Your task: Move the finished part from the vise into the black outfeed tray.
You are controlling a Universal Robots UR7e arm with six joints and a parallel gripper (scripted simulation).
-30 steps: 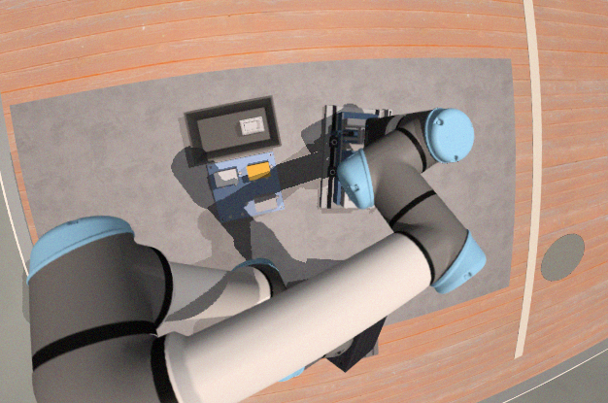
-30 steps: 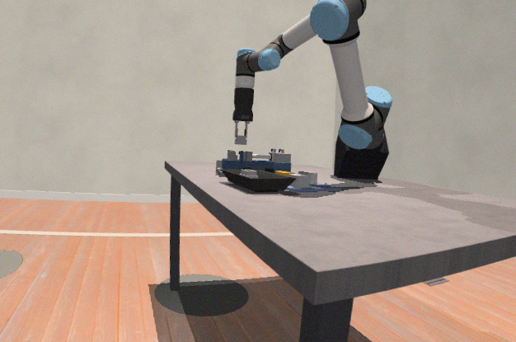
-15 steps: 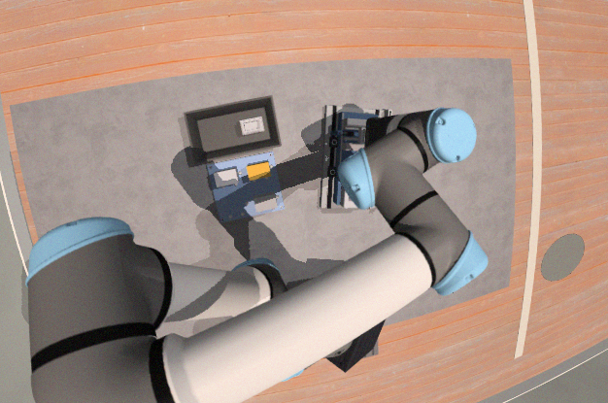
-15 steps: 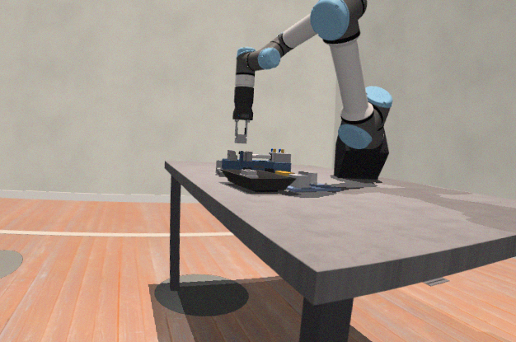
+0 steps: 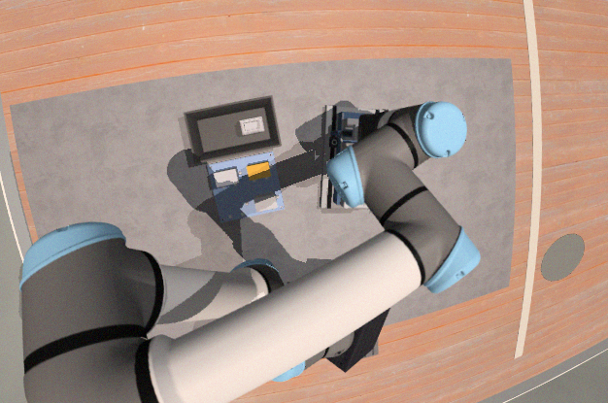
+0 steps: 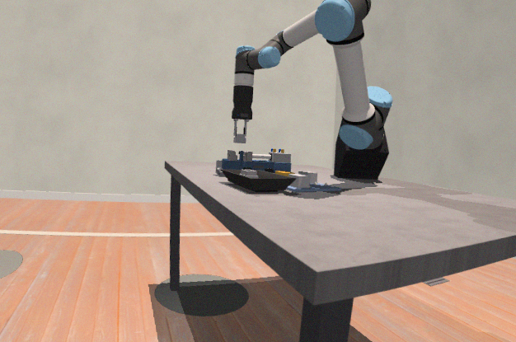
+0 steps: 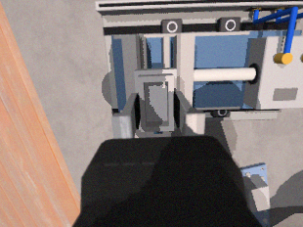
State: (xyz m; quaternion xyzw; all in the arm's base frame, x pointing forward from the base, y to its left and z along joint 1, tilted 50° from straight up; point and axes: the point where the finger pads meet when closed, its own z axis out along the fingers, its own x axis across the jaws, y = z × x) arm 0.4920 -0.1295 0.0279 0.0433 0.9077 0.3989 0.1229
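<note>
My gripper (image 6: 240, 137) (image 7: 156, 103) is shut on the finished part (image 6: 240, 139) (image 7: 156, 93), a grey block with a pocket on top. It holds the part clear in the air, straight above the vise (image 5: 343, 122) (image 6: 258, 158) (image 7: 274, 93). The vise jaws stand open around an empty gap below the part. The black outfeed tray (image 5: 192, 135) (image 6: 258, 181) stands to the left of the vise in the overhead view. One light finished part (image 5: 252, 125) lies in the tray's right half. In the overhead view the arm hides my gripper.
A blue fixture plate (image 5: 245, 191) in front of the tray carries a white block (image 5: 225, 176) and an orange block (image 5: 258, 170). The vise has a white screw (image 7: 225, 74) and blue handle (image 7: 290, 24). All stand on the grey table (image 5: 98, 167) (image 6: 375, 225); the robot base (image 6: 360, 158) stands at the table's bottom edge in the overhead view.
</note>
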